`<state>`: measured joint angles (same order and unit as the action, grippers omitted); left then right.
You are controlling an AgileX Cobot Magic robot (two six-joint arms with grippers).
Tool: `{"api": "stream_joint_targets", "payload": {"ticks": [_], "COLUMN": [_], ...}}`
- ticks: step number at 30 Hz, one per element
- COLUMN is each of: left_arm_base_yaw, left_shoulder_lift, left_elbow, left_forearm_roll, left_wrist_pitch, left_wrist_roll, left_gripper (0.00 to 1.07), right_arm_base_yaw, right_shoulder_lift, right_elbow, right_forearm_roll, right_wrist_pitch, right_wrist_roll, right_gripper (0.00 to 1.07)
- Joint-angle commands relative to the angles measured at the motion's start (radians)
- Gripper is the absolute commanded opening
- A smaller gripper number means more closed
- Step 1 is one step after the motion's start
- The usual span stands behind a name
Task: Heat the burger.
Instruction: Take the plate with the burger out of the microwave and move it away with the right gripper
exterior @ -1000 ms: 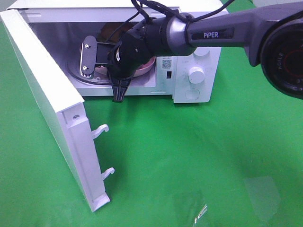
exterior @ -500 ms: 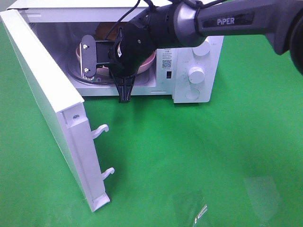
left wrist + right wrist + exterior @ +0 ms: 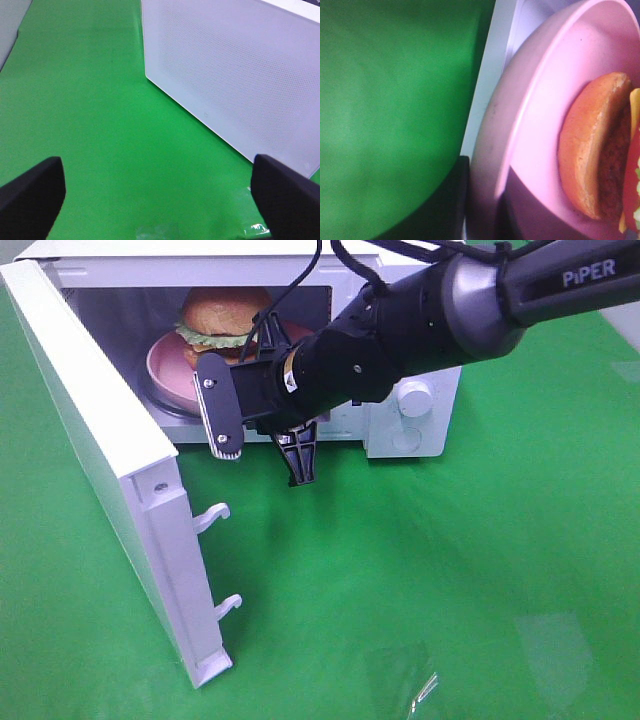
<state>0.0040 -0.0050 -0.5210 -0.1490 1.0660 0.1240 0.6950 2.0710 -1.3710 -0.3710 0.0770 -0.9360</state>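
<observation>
Microwave [image 3: 400, 430] mouth looks half blocked by the right arm [image 3: 400, 330]; the open door [image 3: 100, 460] walls off its left, green mat [image 3: 400, 580] in front is free.

Illumination is bright, even and overhead: the flat green cloth tabletop [image 3: 450, 570] shows only soft shadows beneath the open white microwave door [image 3: 110, 460] and the black robot arm [image 3: 400, 330], with faint pale glare patches near its front edge. The exterior high view is sharp, with the oven cavity dimmer than its surroundings. The right wrist view is heavily defocused at close range, blurring the round pink plate [image 3: 540, 115] and the brown-bunned burger [image 3: 595, 150]; the left wrist view is mildly soft, with the black fingertips [image 3: 30, 195] blurred.
</observation>
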Motion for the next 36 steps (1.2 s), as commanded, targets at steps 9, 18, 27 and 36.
{"api": "stream_joint_targets", "payload": {"ticks": [9, 18, 27, 36], "left_arm_base_yaw": [0.003, 0.003, 0.003, 0.003], "left_shoulder_lift": [-0.004, -0.004, -0.004, -0.004], "left_elbow": [0.001, 0.001, 0.001, 0.001], "left_forearm_roll": [0.002, 0.002, 0.002, 0.002], "left_wrist_pitch": [-0.003, -0.003, -0.003, -0.003], "left_wrist_roll": [-0.005, -0.005, -0.005, -0.005], "left_gripper": [0.93, 0.93, 0.93, 0.93], "right_arm_base_yaw": [-0.009, -0.01, -0.043, -0.045], "right_shoulder_lift": [-0.12, -0.211, -0.322, -0.494], "right_elbow": [0.204, 0.354, 0.485, 0.651], "right_forearm_roll": [-0.016, -0.016, -0.008, -0.008], "right_wrist_pitch": [-0.2, -0.247, -0.257, -0.238], "right_wrist_roll": [-0.016, -0.016, -0.016, -0.035], "right_gripper": [0.0, 0.0, 0.0, 0.0]}}
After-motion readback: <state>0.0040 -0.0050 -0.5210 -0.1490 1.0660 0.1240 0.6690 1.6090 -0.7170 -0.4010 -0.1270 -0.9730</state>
